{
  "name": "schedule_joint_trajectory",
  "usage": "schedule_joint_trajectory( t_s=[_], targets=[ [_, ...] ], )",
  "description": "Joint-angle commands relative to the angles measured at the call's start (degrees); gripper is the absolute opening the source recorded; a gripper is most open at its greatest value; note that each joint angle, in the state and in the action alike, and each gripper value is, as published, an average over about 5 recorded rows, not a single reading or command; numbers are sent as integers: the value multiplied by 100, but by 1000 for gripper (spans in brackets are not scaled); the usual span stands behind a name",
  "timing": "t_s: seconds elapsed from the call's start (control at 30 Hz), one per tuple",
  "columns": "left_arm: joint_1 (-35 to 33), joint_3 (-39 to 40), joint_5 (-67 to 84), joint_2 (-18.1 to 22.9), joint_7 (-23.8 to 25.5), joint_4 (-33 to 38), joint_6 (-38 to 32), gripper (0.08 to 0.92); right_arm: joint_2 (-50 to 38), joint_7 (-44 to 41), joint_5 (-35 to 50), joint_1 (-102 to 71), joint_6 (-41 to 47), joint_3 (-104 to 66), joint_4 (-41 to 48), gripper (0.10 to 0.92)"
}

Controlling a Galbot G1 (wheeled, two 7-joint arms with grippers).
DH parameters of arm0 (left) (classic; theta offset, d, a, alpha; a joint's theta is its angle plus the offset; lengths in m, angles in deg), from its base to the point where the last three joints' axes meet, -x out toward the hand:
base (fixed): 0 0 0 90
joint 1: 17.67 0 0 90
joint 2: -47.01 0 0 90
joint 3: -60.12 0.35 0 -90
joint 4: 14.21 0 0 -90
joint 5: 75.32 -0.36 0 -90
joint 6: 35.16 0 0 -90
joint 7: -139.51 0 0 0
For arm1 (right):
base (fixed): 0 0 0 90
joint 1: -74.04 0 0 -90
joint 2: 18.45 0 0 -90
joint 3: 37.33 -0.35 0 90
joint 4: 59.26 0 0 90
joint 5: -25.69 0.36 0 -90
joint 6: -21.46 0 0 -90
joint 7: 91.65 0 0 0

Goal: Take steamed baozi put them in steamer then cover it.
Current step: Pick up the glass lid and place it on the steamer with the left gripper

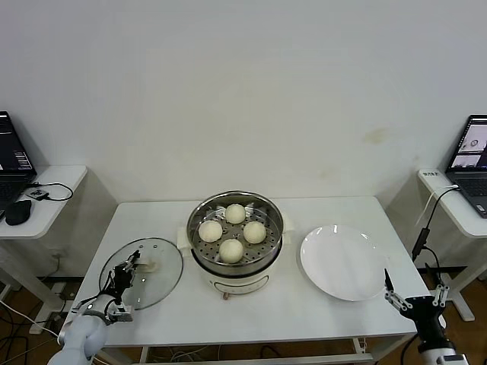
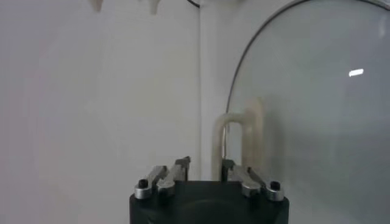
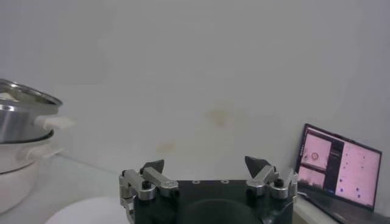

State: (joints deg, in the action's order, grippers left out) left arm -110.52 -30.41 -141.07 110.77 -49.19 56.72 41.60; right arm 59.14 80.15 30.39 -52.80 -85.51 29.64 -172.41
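Note:
Four off-white baozi (image 1: 235, 214) (image 1: 210, 230) (image 1: 254, 232) (image 1: 231, 249) sit on the perforated tray inside the steel steamer (image 1: 196, 220) at the table's middle. The steamer has no cover on it. The glass cover (image 1: 156, 283) lies flat on the table to the steamer's left, its cream handle (image 1: 147, 267) upright. My left gripper (image 1: 134, 260) is low over the cover with its tips right at the handle. In the left wrist view the gripper (image 2: 205, 162) stands narrowly open, and the handle (image 2: 239, 131) rises just beyond the fingertips. My right gripper (image 1: 415, 285) is open and empty at the table's front right corner.
An empty white plate (image 1: 342, 262) lies right of the steamer; its edge shows in the right wrist view (image 3: 85, 210), as does the steamer (image 3: 18, 122). Side desks with laptops (image 1: 472, 163) (image 1: 11, 160) flank the table. A white wall stands behind.

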Motion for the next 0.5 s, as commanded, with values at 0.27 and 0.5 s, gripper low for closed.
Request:
schedule_joint_trajectory(
  t_s=[0.27,0.5],
  targets=[
    [-649,-331,202,-47,-282,1238,301,138,-67,-21,12,-52,32,115,-77,823],
    [-1213,-663,341,-169,18,2565,1035,138,-160,-21,84,-37,108,208,-115,823]
  ],
)
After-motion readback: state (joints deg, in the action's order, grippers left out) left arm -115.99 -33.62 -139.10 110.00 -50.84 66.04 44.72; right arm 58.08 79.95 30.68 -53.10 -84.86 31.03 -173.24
